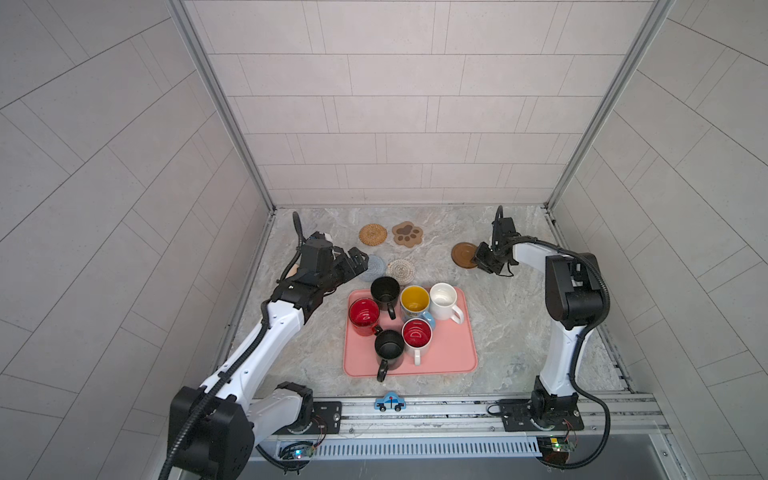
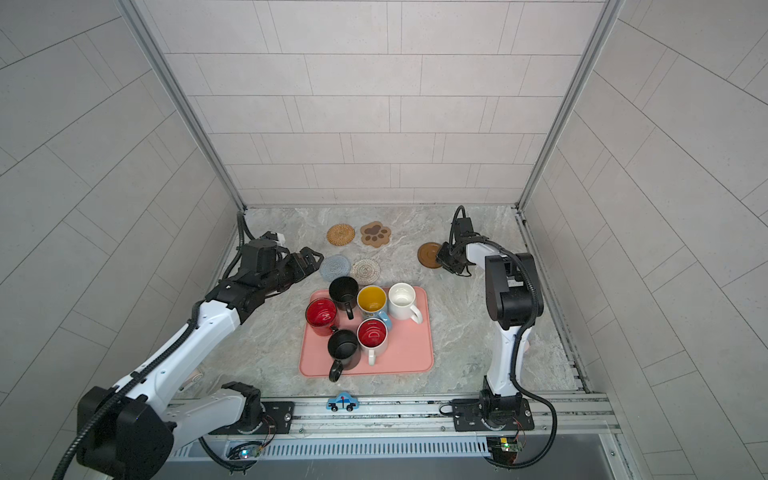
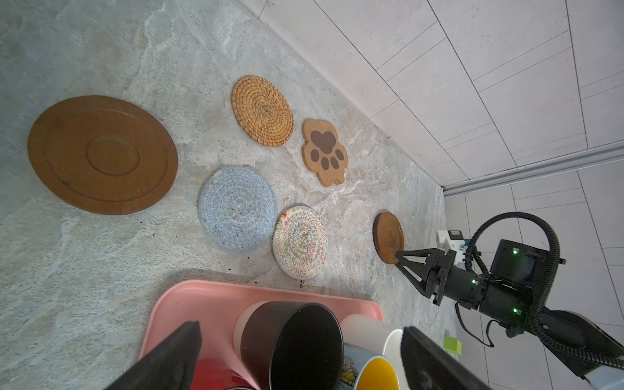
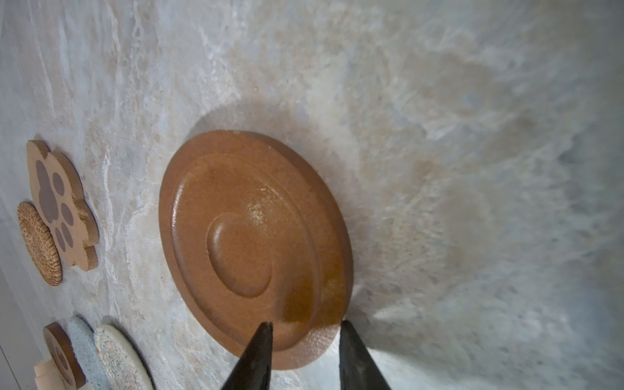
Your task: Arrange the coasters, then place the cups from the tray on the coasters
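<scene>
– Brown coaster [image 4: 250,243]: where is it found?

– It is found on the table [image 1: 519,332], right of the middle, beyond the far right corner of the tray [image 1: 451,353]. It is well apart from the four grouped at the left: the straw coaster [image 1: 372,235], the paw coaster [image 1: 407,234], the grey-blue coaster [image 2: 335,268] and the cream coaster [image 1: 400,271]. A second brown coaster [image 3: 101,155] is seen only from the left wrist. All six cups [image 1: 444,300] are kept on the tray.

– What could be spoiled?

– The rim is thin and hard, and only its edge is taken between the narrowed jaws of the right gripper [image 4: 304,326]. Whether it is pinched yet cannot be told. So shallow a bite could be lost on lifting, and the coaster dropped or flipped; if dragged, it might be pushed askew.

– How are the arms posed?

– The right arm is bent at the elbow, its wrist held low and turned toward the middle. The left gripper [image 3: 300,327] is held wide, gripping nothing, above the table beside the grey-blue coaster.
</scene>
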